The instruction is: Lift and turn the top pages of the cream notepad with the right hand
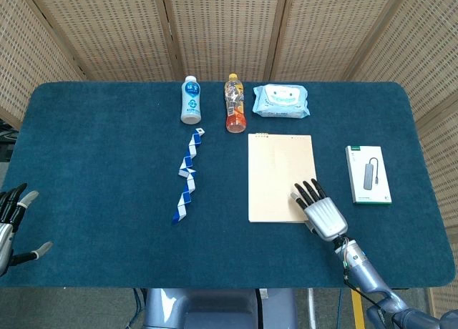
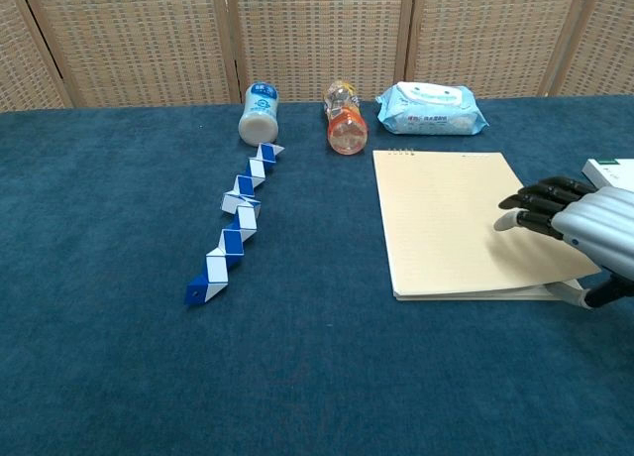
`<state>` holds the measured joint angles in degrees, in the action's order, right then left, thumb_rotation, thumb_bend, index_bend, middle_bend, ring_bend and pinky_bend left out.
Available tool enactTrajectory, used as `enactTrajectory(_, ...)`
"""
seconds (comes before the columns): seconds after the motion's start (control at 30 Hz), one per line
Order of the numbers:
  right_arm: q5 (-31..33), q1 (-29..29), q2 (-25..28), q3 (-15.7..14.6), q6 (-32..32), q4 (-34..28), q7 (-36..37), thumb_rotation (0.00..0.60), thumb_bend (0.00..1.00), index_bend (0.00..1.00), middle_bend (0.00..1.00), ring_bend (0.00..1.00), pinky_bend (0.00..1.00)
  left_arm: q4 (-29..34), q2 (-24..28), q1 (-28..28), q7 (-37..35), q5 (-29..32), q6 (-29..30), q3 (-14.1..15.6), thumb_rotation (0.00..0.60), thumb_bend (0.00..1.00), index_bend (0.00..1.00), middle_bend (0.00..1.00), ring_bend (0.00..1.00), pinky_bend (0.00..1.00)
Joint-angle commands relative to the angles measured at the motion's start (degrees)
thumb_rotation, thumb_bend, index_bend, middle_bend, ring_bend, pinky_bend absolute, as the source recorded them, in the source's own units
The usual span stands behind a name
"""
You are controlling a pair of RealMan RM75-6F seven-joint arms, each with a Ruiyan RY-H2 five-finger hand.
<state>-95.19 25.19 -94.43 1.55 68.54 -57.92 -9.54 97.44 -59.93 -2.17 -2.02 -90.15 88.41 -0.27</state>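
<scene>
Right hand: my right hand [image 1: 320, 209] [image 2: 573, 225] sits at the 5 o'clock corner of the surface, dark fingers stretched out flat and resting on the near right part of the pad. It presses the paper; I see nothing gripped.
Thumb: in the chest view the thumb seems to lie low beside the pad's near right edge. I cannot tell whether it is under any pages.
Cream notepad: the cream notepad [image 1: 280, 177] [image 2: 466, 218] lies flat just right of centre, binding at its far edge, no page turned over yet.
Step in hand: I judge this the start, getting a purchase on the top sheets. They are lifted only a little at the near right corner.
Next move: I would need to raise the top sheets further at the near right corner, then swing them over towards the binding at 12 o'clock without dragging the whole pad.
Left hand: my left hand [image 1: 13, 223] rests at 8 o'clock, off the edge, fingers apart and holding nothing.
Nearby things: a white boxed adapter [image 1: 368, 174] at 3 o'clock; a wipes pack [image 1: 282, 101], an orange bottle [image 1: 235, 104] and a white bottle [image 1: 190, 99] at 12 o'clock; a blue and white twist puzzle [image 1: 187, 174] left of the pad.
Surface: dark blue cloth-covered surface [image 1: 100, 150].
Room: woven wicker screens [image 1: 229, 28] stand behind.
</scene>
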Motion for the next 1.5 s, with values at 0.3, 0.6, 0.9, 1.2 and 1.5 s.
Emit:
enactTrajectory(0.3, -0.9, 2.6, -2.7, 1.3, 1.7, 4.2, 0.7, 0.600, 0.50, 0.29, 0.30, 0.18, 0.09, 0.1, 0.1, -0.2, -0.1, 0.5, -0.4, -0.2, 0.600, 0.00, 0.00, 0.00, 0.00, 0.00)
enactTrajectory(0.6, -0.3, 4.3, -5.7, 1.7, 1.4, 9.6, 1.6, 0.600, 0.59, 0.37, 0.39, 0.26, 0.25, 0.1, 0.2, -0.3, -0.5, 0.8, -0.6, -0.3, 0.600, 0.00, 0.00, 0.00, 0.00, 0.00)
enactTrajectory(0.9, -1.8, 5.2, -7.5, 0.7, 4.6, 14.9, 7.1, 0.600, 0.62, 0.64, 0.62, 0.44, 0.43, 0.2, 0.4, -0.3, -0.9, 0.9, -0.8, -0.3, 0.600, 0.00, 0.00, 0.00, 0.00, 0.00)
enactTrajectory(1.2, -4.2, 5.6, -6.2, -2.2, 6.6, 17.6, 16.0, 0.600, 0.62, 0.65, 0.62, 0.45, 0.43, 0.2, 0.5, -0.4, -1.0, 0.8, -0.8, -0.2, 0.600, 0.00, 0.00, 0.00, 0.00, 0.00)
enactTrajectory(1.5, -7.9, 4.6, -1.7, -6.2, 11.5, 15.4, 23.0, 0.600, 0.62, 0.65, 0.62, 0.45, 0.43, 0.2, 0.4, -0.3, -1.0, 0.7, -0.7, -0.1, 0.600, 0.00, 0.00, 0.00, 0.00, 0.00)
